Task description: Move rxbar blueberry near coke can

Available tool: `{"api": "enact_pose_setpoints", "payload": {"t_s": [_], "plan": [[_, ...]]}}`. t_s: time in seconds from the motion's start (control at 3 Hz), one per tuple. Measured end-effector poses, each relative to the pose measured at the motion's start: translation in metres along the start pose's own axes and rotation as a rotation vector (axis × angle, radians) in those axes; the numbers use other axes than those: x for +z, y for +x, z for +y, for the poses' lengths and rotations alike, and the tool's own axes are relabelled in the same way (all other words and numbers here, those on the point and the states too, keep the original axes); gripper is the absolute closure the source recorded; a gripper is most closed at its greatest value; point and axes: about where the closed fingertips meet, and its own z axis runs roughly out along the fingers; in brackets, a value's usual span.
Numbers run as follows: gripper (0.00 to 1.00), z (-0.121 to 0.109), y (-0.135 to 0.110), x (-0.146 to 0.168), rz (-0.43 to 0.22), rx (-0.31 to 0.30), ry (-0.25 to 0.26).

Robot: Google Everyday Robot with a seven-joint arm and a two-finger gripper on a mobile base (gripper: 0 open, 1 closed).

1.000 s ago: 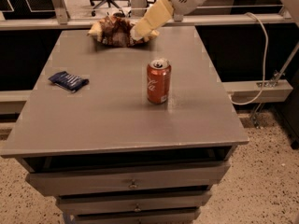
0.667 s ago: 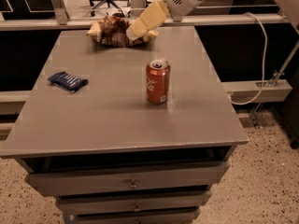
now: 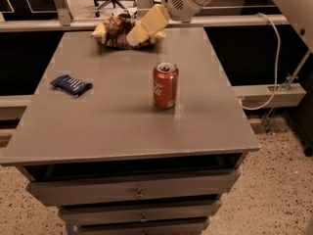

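The gripper (image 3: 136, 35), open or closed I cannot tell, hangs by the snack bag (image 3: 112, 33) at the back edge and might grab it, not the rxbar blueberry (image 3: 71, 85) near the left edge.

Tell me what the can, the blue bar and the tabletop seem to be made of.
Can: metal, likely aluminium; glossy red sides, silver top.
Bar: probably plastic film wrapper; dark blue, slightly crinkled.
Tabletop: matte grey, maybe laminate or painted.
Gripper: cream, likely plastic, by the bag at the far edge.
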Motion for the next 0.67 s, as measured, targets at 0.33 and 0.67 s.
{"api": "enact_pose_setpoints", "payload": {"t_s": [0.33, 0.67], "plan": [[0.00, 0.008, -0.009, 0.028, 0.008, 0.003, 0.002], [0.00, 0.021, -0.022, 0.071, 0.023, 0.063, -0.011]]}}
